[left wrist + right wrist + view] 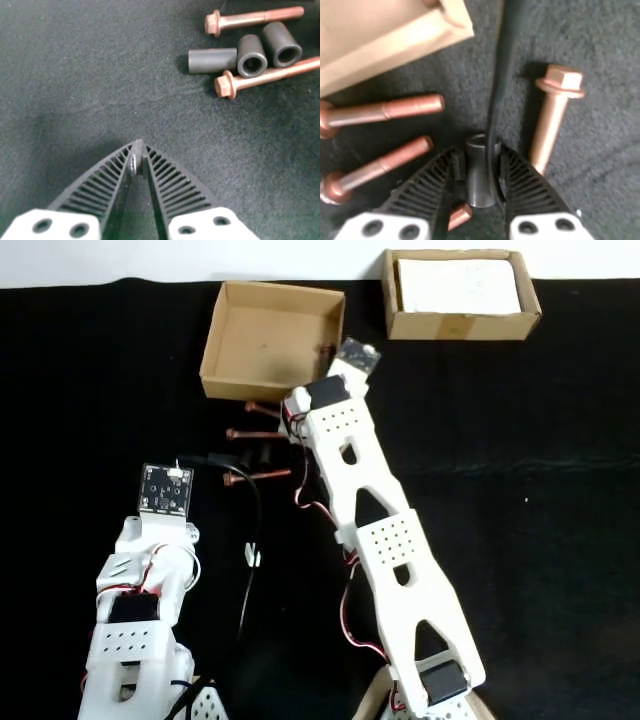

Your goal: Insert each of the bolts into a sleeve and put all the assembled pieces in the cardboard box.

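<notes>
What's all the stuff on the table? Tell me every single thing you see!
bolts: four, copper, on the cloth near the open box
sleeves: four, dark grey, three lying between two bolts, one between the right gripper's fingers
cardboard box: one, brown, open, a copper bolt inside, far side of the table
second box: one, brown, white sheet inside, far corner
cloth: one, black, covering the table
cable: one, black, beside the left arm
left gripper: shut, empty, over bare cloth
right gripper: closing on the fourth sleeve
</notes>
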Controlling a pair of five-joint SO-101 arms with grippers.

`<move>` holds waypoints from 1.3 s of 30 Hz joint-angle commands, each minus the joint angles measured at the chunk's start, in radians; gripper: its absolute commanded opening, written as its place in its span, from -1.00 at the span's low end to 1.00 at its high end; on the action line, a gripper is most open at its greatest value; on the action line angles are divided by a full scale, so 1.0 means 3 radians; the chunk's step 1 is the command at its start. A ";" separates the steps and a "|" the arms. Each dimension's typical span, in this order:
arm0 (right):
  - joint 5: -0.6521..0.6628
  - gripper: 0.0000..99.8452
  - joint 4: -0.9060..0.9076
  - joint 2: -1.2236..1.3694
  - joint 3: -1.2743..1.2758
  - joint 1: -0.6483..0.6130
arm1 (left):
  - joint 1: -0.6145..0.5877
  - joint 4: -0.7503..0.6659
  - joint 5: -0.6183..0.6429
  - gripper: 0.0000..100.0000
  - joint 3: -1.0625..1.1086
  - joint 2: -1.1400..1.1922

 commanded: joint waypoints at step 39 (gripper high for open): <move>0.2302 -0.99 0.0335 -0.4304 0.2519 -0.0197 | -0.0023 0.0138 0.0005 -0.97 -0.0125 -0.0064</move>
